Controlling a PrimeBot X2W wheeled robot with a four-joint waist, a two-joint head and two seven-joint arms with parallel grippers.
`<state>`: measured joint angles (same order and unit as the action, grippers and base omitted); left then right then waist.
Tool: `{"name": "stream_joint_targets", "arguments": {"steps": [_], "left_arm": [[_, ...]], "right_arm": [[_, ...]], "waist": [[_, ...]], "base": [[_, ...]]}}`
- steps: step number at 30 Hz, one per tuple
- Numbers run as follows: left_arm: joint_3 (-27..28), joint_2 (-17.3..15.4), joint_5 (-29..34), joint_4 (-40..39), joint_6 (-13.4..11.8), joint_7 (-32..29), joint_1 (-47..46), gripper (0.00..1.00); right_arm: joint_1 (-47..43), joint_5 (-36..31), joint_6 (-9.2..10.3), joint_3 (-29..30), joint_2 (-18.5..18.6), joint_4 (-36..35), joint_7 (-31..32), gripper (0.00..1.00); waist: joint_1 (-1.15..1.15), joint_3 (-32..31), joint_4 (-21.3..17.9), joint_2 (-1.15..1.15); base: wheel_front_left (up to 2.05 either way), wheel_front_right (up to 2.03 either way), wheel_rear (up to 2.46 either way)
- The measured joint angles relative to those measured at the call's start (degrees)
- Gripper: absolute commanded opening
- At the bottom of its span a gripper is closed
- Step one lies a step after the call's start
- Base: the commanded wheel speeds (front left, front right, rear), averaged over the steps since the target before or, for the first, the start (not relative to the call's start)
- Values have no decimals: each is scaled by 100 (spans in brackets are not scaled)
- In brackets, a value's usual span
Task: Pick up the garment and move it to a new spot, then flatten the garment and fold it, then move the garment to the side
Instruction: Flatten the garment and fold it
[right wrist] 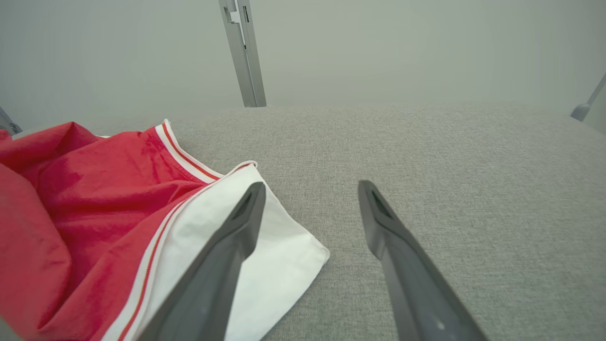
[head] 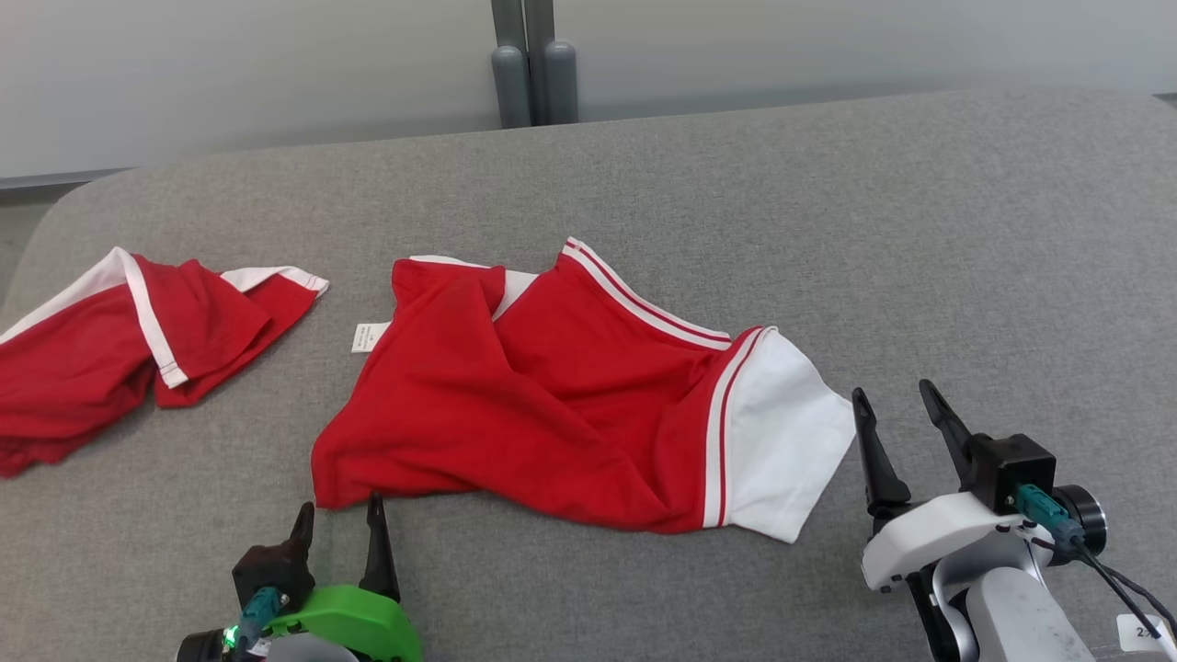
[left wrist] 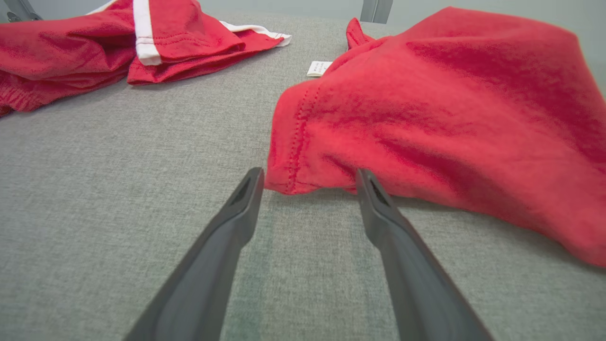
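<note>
Far off to the left of the left fingers lies a second red garment [head: 110, 349] with white bands, bunched up. The left gripper [head: 340, 504] has its two dark fingers spread apart with nothing clamped between them; they rest low over the grey padded surface [head: 828, 230].

Just past those fingertips sits the near left corner of the garment [head: 552, 405]. It is a red shirt, crumpled and loosely spread, with deep creases running across its body. Paired white stripes edge its far side, and a white sleeve [head: 782, 432] closes its right end. A small white label [head: 370, 336] pokes out at its far left edge.

The left wrist view brings out the line of stitching along the hem [left wrist: 298, 137], which lies between the left gripper's [left wrist: 308, 171] fingertips; whether the right tip touches the cloth I cannot tell.

The right gripper [head: 894, 390] stands just right of the white sleeve, fingers parted and empty. From the right wrist view, the right gripper's [right wrist: 311, 183] left finger overlies the sleeve [right wrist: 284, 251], while its right finger stands over bare grey fabric. A grey post [right wrist: 244, 52] rises beyond the far edge.
</note>
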<state>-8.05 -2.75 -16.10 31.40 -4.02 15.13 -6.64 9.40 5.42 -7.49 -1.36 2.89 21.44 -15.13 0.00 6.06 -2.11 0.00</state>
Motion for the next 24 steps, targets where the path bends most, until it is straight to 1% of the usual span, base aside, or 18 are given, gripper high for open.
{"name": "stream_joint_targets", "arguments": {"steps": [3,17,18,19,21,22,24], "left_arm": [[-5,-1,-98,43,55,0,-42,100],[261,0,-213,103,51,1,-223,100],[259,0,-192,99,51,1,-224,95],[253,0,-182,89,54,0,-224,45],[231,0,-151,66,76,0,-221,26],[218,0,-151,54,89,0,-220,0],[167,0,-159,65,109,1,-215,0]], "right_arm": [[23,-13,0,18,-1,-5,0,100],[141,-63,0,40,0,-45,0,100],[141,-63,0,44,0,-47,0,100],[141,-63,0,54,0,-49,0,100],[141,-63,0,67,0,-47,0,100],[141,-63,0,75,0,-46,0,100],[141,-60,0,98,1,-38,0,100]], "waist": [[0,62,-19,0],[0,344,-118,0],[0,353,-117,0],[0,361,-112,0],[0,375,-95,0],[0,379,-84,0],[0,383,-43,0]], "base": [[0,0,0],[0,0,0],[0,0,0],[0,0,0],[0,0,0],[0,0,0],[0,0,0]]}}
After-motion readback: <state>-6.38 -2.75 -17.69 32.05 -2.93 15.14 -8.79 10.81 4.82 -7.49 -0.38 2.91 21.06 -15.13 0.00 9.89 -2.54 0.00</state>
